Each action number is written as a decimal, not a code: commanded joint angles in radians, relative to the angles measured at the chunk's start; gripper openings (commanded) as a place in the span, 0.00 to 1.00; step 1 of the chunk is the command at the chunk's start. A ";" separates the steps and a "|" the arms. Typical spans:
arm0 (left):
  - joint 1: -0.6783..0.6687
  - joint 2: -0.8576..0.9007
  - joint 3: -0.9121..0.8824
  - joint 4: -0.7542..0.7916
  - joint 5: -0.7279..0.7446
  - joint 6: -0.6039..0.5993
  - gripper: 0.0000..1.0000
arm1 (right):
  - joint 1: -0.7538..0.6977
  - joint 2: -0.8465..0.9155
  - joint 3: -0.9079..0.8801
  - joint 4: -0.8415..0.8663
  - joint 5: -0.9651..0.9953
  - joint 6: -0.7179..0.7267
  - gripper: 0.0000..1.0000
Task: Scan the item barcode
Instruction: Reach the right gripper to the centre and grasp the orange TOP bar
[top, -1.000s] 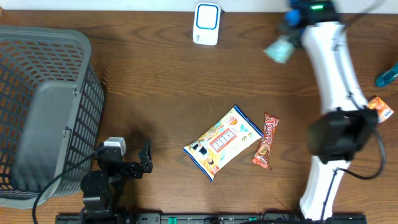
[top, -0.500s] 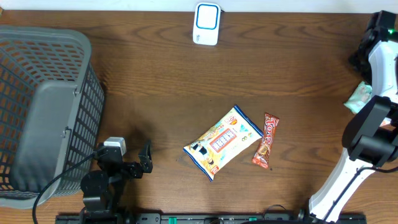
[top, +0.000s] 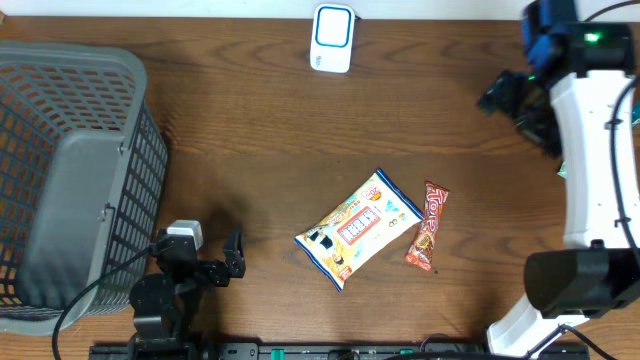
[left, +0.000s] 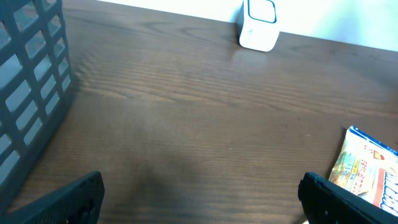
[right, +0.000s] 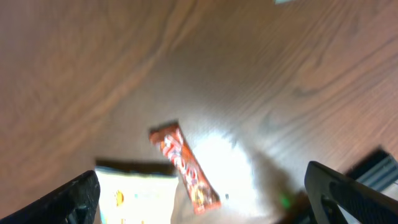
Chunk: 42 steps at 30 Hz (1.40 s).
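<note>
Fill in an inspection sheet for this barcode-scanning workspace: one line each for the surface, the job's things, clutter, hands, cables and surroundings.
Surface: brown wooden table, bare wood between the things.
Job's things: white-and-blue scanner standing at the far edge; snack bag and red bar lying flat, close beside each other near the middle.
Clutter: grey mesh basket at the left side.
Hands: left hand open and empty, low near the basket; right hand open and empty, above the table at the far right.
Cables: black cable running from the left arm along the basket's near corner.
Surroundings: pale wall behind the scanner.
</note>
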 joint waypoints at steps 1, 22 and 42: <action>0.006 -0.005 -0.015 -0.019 0.013 -0.009 1.00 | 0.146 -0.002 -0.135 0.004 -0.021 0.037 0.99; 0.006 -0.005 -0.015 -0.019 0.013 -0.009 1.00 | 0.390 -0.002 -0.854 0.517 -0.005 0.210 0.65; 0.006 -0.005 -0.015 -0.019 0.013 -0.009 1.00 | 0.369 -0.002 -1.067 0.764 0.063 0.110 0.01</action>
